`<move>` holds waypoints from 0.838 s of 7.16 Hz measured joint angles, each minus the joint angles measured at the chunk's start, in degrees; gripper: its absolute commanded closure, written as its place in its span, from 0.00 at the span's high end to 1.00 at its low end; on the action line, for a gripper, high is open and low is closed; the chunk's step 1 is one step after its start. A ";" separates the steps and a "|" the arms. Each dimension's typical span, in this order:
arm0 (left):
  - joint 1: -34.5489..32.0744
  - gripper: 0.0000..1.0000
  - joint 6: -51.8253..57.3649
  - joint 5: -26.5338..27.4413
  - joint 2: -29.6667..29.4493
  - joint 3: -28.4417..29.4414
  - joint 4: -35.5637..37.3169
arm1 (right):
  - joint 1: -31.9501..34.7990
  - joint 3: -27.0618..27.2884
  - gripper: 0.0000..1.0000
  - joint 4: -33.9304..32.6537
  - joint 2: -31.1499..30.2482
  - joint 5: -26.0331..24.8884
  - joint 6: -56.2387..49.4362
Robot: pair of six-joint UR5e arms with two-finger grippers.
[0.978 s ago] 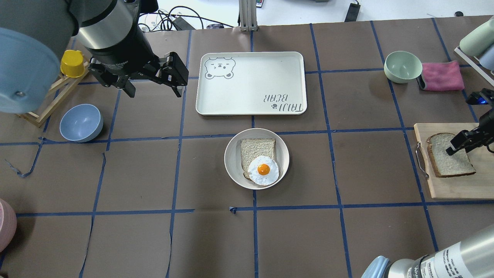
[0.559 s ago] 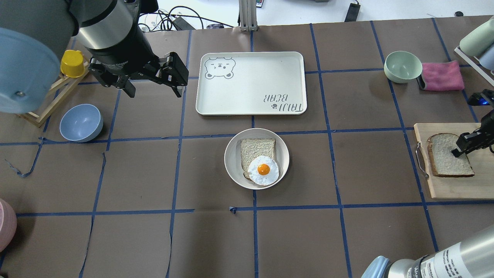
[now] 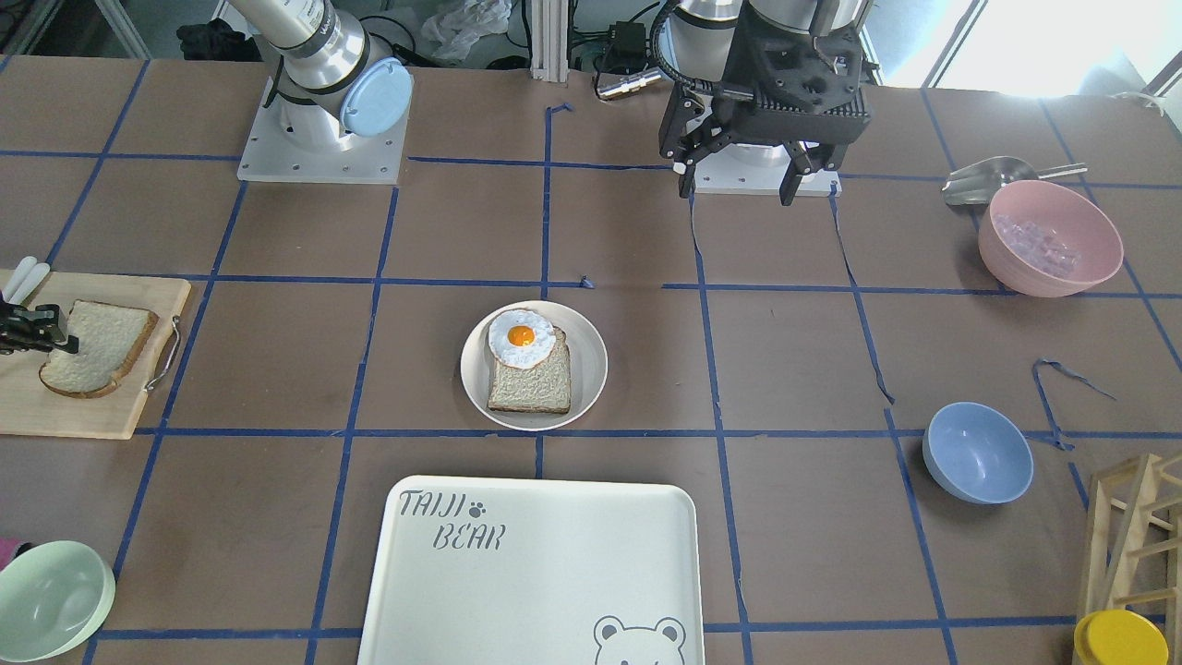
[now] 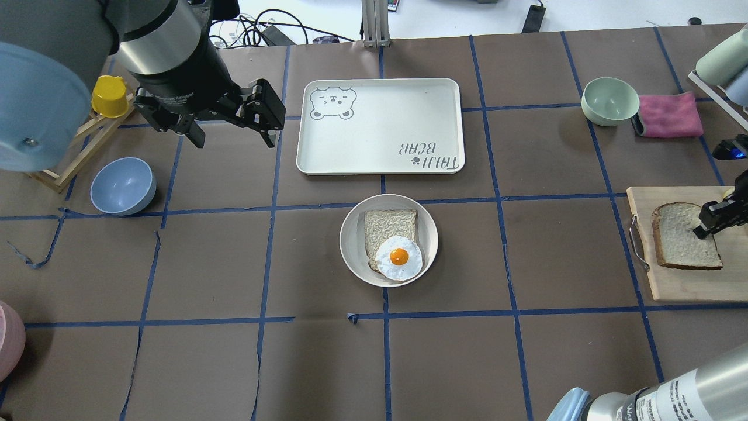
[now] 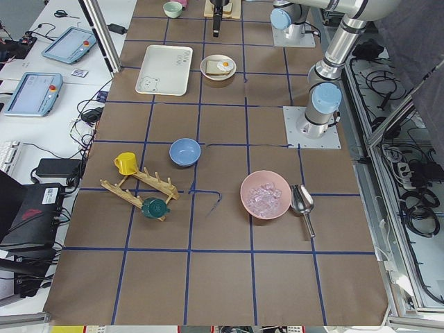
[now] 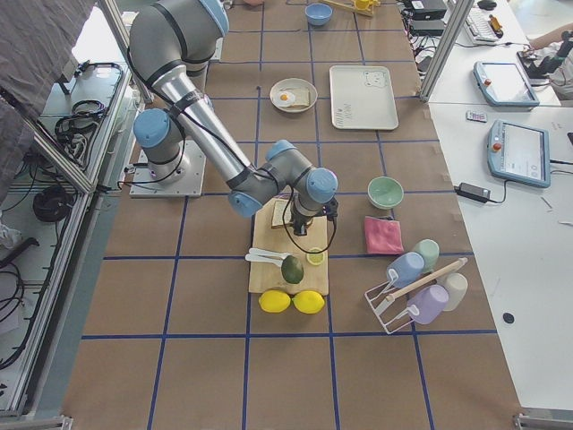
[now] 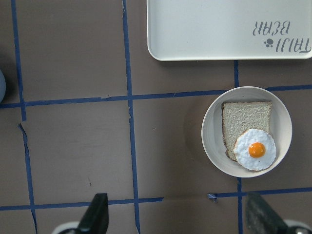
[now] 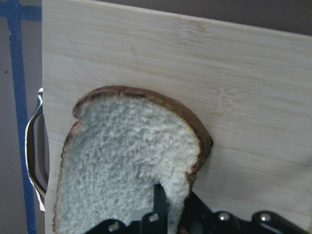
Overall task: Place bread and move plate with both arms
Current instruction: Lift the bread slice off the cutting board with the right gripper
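Brown paper crossed by blue tape lines covers the counter [image 4: 234, 263], and white desks [image 6: 528, 269] with tablets stand beyond its far edge. The right arm [image 6: 206, 134] stretches low from its base to the counter's right edge, bent at the elbow, with its wrist over a wooden cutting board [image 4: 678, 286]. The right pincer [image 4: 701, 231] is closed narrowly on one side edge of the bread [image 4: 678, 240]. In the right wrist view one finger lies over the crumb and the other sits outside the crust.

The bread lies on the board with its long axis running from the near edge toward the far edge, its rounded top pointing at the far edge. Whether the gripped side is off the wood is hard to tell.

The left arm [image 4: 163, 47] is held high to the left of the plate. The left pincer [image 4: 234, 139] points down with its fingers spread wide and nothing between them, well apart from everything.

The plate [image 4: 350, 240] sits at the counter's middle and carries a squarer slice [image 4: 388, 225] under a fried egg [image 4: 399, 257]. A large tray [image 4: 380, 126] lies just beyond the plate, toward the far edge.
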 measured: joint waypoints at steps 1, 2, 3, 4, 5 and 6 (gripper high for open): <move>0.00 1.00 0.00 -0.01 0.00 0.00 0.00 | 0.31 -0.05 0.00 0.28 -1.48 -0.01 0.31; 0.00 1.00 0.00 -0.03 0.00 0.00 0.00 | 0.69 0.07 0.00 0.53 -3.54 0.05 1.11; 0.00 1.00 0.00 -0.03 0.00 0.00 0.00 | 1.17 0.11 0.00 0.75 -4.98 0.04 1.96; 0.00 1.00 0.00 -0.02 0.00 0.00 -0.02 | 1.72 0.07 0.00 0.96 -5.93 -0.16 2.36; -0.02 1.00 0.00 0.02 0.00 -0.02 -0.05 | 2.49 -0.07 0.00 1.76 -7.06 -0.50 2.52; -0.03 1.00 0.00 0.02 0.00 -0.06 -0.07 | 3.53 -0.22 0.00 3.27 -8.49 -0.68 2.67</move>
